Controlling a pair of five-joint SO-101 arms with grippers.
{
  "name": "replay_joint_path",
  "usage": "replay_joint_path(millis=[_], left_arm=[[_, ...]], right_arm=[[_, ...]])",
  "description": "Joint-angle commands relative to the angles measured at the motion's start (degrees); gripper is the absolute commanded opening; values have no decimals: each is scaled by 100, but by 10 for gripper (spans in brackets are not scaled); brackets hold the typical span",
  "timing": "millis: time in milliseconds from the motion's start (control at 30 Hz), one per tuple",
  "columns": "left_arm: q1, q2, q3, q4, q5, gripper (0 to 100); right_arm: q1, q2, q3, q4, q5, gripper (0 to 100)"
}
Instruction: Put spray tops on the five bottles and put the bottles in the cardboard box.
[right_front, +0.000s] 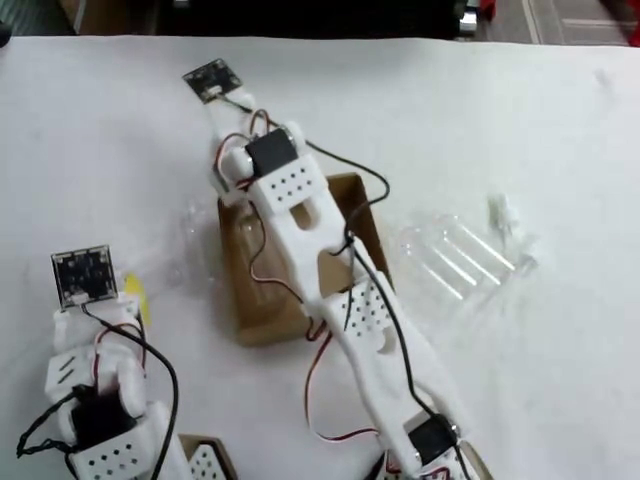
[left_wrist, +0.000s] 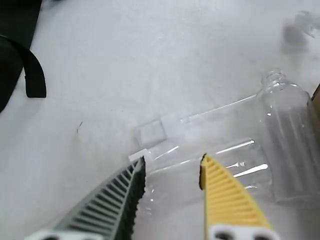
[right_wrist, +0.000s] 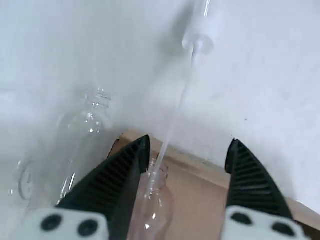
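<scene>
The right pincer (right_wrist: 189, 141) gapes empty above the brown cardboard box (right_wrist: 200, 186), where a clear plastic bottle (right_wrist: 152, 205) meets the thin tube of a white spray top (right_wrist: 200, 37); the left pincer (left_wrist: 173, 160), open too, holds nothing. Best to grip the top's head, keeping the tube straight

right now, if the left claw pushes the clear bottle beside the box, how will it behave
Likely rolls: the clear bottle looks round and seems to lie on its side. Probably light, since it looks empty. Its glossy wall may slip when gripped.
</scene>
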Motion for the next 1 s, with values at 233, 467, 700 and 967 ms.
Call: replay_joint_path(millis=[233, 467, 700, 967], left_arm=[[57, -57, -44, 0, -44, 169], [66, -57, -44, 0, -44, 169], [66, -57, -44, 0, -44, 169], [66, -57, -44, 0, -44, 169]], right_arm=[[-101, 532, -35, -532, -62, 173], [13, 681, -79, -1086, -53, 25], [-418, 673, -88, -971, 1108, 18], [-549, 84, -545, -664, 1143, 18]])
